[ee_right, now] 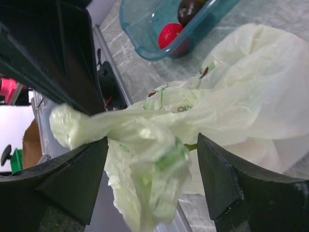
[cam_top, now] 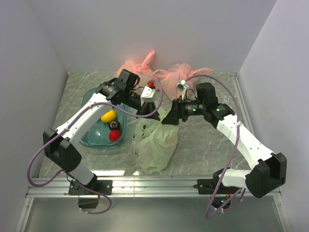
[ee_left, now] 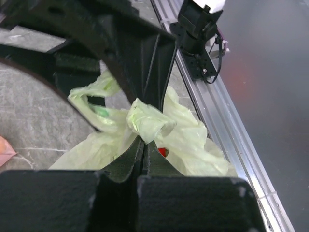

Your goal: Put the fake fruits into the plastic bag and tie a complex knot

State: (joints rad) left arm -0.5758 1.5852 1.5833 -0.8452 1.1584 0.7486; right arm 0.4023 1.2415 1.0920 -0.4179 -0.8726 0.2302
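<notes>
Top: found plastic bag (cam_top: 155, 145) held up by its top; counted three fake fruits (cam_top: 114, 136) left in tub (cam_top: 94, 142).
Left wrist: found left tool (ee_left: 143, 141) clamped on bag handle (ee_left: 145, 118); nothing tied yet.
Right wrist: found right tool (ee_right: 152, 159) apart, handle strung between jaws.

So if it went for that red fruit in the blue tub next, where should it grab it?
From straight above, fingers across the red fruit's round middle. It sits low in the open-topped tub, so the walls block the sides, and the dark fruit lies close behind it, so probably close left-to-right.
</notes>
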